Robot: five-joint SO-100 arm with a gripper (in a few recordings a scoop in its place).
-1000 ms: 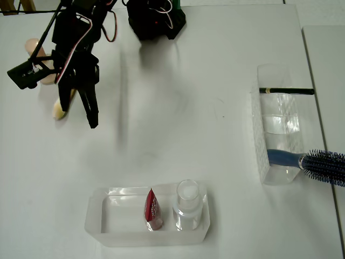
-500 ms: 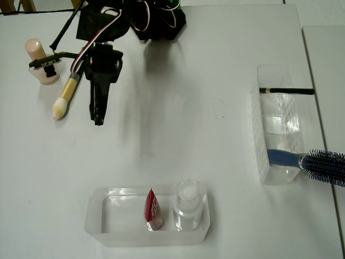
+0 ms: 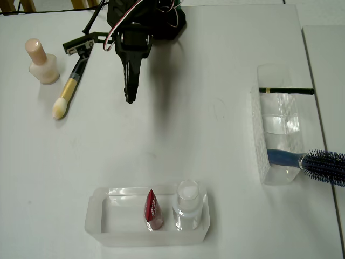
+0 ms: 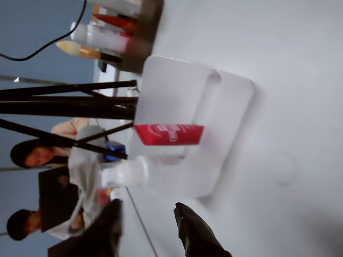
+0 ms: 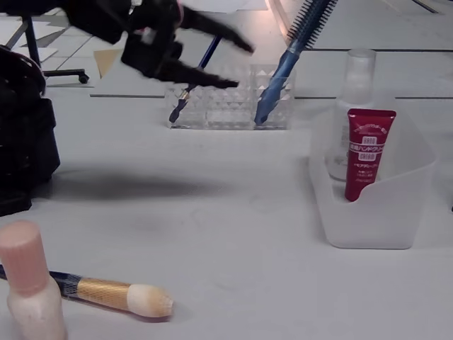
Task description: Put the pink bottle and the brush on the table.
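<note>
The pink bottle (image 3: 42, 60) (image 5: 28, 297) stands upright on the white table (image 3: 188, 135) at the far left of the overhead view. Just to its right lies the brush (image 3: 67, 94) (image 5: 106, 295), flat on the table, cream tip pointing down-left. My gripper (image 3: 130, 89) (image 5: 237, 65) (image 4: 147, 235) hangs above the table to the right of both, well apart from them. Its jaws are open with nothing between them.
A clear tray (image 3: 102, 224) near the front edge holds a red tube (image 3: 153, 209) and a clear bottle (image 3: 188, 204). A clear organizer (image 3: 277, 124) at the right holds a dark pencil (image 3: 285, 90) and a blue hairbrush (image 3: 318, 162). The arm's base (image 3: 156, 16) sits at the back.
The arm has swung right, away from the bottle and brush, toward the table's back middle. The bottle and brush have stayed where they were.
</note>
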